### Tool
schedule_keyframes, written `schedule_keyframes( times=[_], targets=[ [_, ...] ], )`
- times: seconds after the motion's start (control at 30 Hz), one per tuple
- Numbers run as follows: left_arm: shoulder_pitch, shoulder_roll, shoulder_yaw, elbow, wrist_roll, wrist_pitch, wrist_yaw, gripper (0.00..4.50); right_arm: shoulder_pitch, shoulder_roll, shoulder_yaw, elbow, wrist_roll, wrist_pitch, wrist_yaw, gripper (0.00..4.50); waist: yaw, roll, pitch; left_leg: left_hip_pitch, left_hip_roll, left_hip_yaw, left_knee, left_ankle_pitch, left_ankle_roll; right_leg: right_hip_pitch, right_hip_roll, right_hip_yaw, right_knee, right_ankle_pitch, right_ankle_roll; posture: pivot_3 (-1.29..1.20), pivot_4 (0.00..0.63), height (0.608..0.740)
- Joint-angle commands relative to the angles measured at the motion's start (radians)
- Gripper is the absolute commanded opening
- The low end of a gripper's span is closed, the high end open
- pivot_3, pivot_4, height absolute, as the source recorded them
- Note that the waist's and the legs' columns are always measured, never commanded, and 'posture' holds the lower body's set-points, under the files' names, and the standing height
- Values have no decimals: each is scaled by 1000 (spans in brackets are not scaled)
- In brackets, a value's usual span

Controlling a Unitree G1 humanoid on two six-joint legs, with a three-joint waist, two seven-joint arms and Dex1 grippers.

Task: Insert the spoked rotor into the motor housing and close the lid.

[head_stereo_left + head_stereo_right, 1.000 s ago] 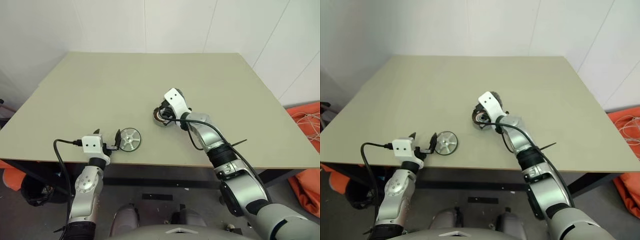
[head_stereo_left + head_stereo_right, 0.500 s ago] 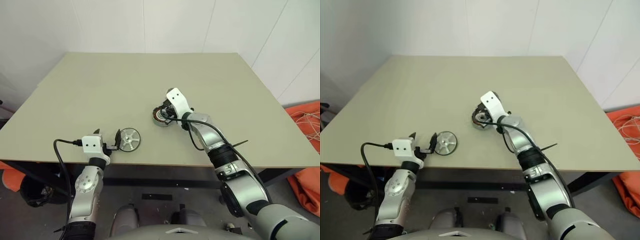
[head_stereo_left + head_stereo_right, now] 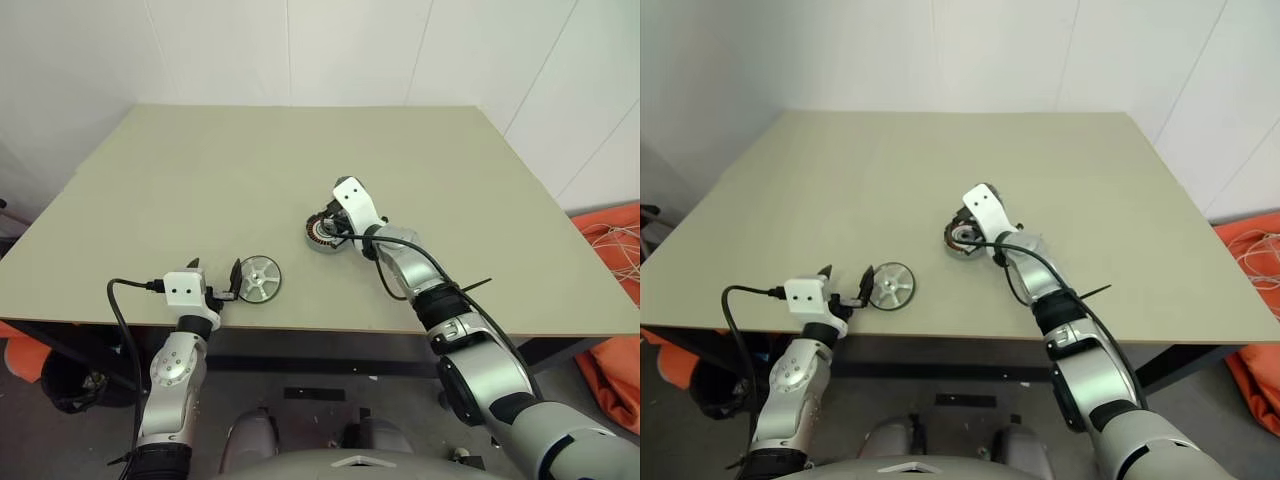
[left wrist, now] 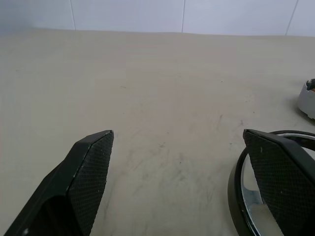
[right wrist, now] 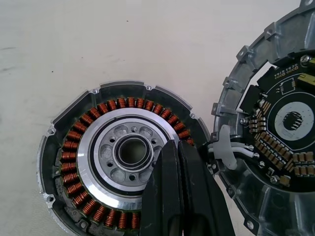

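The spoked rotor lies flat on the table near its front edge. My left gripper is open and empty just left of the rotor, and its right finger stands against the rotor's rim. The motor housing sits mid-table with its copper windings facing up. The lid, grey with dark patches, lies right beside the housing, joined to it by pale wires. My right gripper is shut and empty, its fingertips slanting over the housing's right side.
The beige table has bare surface all around the parts, and its front edge runs just below the rotor. White walls stand behind it. Orange material lies on the floor past the table's right side.
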Motion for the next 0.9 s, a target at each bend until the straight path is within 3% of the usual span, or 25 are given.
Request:
schedule_keyframes(
  times=[0.03, 0.9],
  targets=[
    [0, 1, 0, -29, -1, -12, -3, 4500, -35, 11, -17, -39, 19, -20, 10, 13, 0, 0, 0, 0, 0, 0, 0, 0, 0, 0, 0, 0, 0, 0, 0, 0, 0, 740],
    [4, -3, -4, -36, 0, -9, 3, 4500, -7, 21, 0, -49, 16, -8, 41, 13, -1, 0, 0, 0, 0, 0, 0, 0, 0, 0, 0, 0, 0, 0, 0, 0, 0, 740]
  ],
)
